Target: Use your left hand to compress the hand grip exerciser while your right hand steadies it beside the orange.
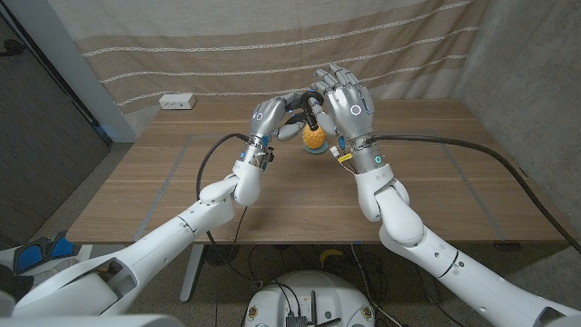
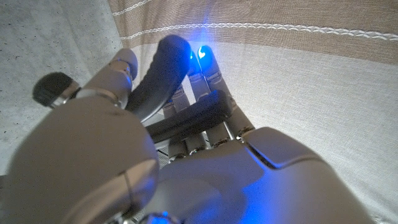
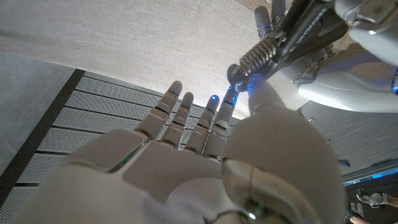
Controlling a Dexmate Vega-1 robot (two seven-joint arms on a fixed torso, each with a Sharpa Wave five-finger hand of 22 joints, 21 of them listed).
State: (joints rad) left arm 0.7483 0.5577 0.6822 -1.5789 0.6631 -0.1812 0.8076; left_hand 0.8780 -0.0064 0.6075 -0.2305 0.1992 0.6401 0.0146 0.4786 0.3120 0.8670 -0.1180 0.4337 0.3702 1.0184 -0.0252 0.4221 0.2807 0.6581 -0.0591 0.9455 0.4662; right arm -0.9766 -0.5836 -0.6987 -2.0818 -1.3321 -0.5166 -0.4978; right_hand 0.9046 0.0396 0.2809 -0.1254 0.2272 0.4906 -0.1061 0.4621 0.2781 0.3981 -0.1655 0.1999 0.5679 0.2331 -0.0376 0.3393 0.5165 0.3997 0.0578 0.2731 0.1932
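The squeeze itself was in hand. Above the far middle of the wooden table, the left hand had its fingers wrapped around both black foam handles of the hand grip exerciser, which was held raised just above the textured orange. The right hand stood upright just right of it, fingers straight and apart, its thumb near the steel coil spring; actual contact could not be told. The next move probably called for a firmer squeeze, with the right hand drawing away from the spring end.
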